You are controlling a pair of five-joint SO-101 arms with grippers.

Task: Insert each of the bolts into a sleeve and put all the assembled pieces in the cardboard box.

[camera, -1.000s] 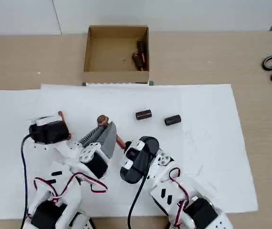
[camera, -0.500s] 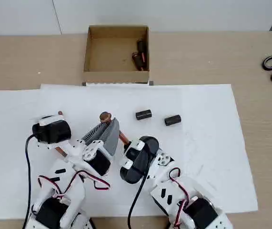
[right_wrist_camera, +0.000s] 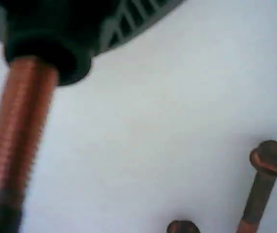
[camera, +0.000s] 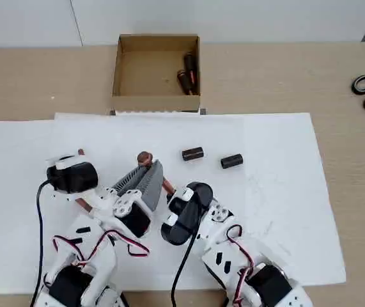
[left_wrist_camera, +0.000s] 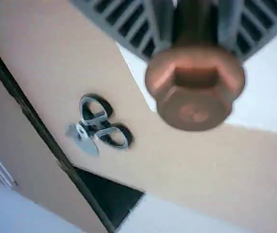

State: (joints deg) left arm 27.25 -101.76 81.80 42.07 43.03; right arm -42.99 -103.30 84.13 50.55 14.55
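While left gripper [camera: 146,167] pinches a bolt [camera: 144,158] just under the head, fingers pressed on the shank, right gripper [camera: 172,194] is clamped on a sleeve [right_wrist_camera: 51,56] w/ the bolt's threaded end in its mouth. So step in hand = mating bolt + sleeve, over the paper [camera: 284,211], near-centre, btw the two arms. In left wrist view the bolt head sits just past the grey fingers [left_wrist_camera: 123,19]. In right wrist view the threads run straight into the dark sleeve.

Status, my read: 2 assembled pcs [camera: 184,81] lie at the right side of the box [camera: 156,102], far-centre on the table. 2 spare sleeves [camera: 192,153] lie on the paper right of the bolt head, apart from each other. Loose bolts [right_wrist_camera: 257,196] lie on the paper by the left arm. So approx halfway.

Next move, judgement: keep axes lined up and push bolt along its own axis till head seats on sleeve. Can't tell depth now, sleeve is hidden under right gripper from above. Then one gripper lets go and the other carries the pc to the box. Risk: angled push jams the threads or twists sleeve out of the pinch.

Diff vs 1 s ago: left gripper + bolt head have shifted right, toward right gripper, and the left arm's near parts follow. Right arm approx same pos. Spare sleeves and box contents unchanged.
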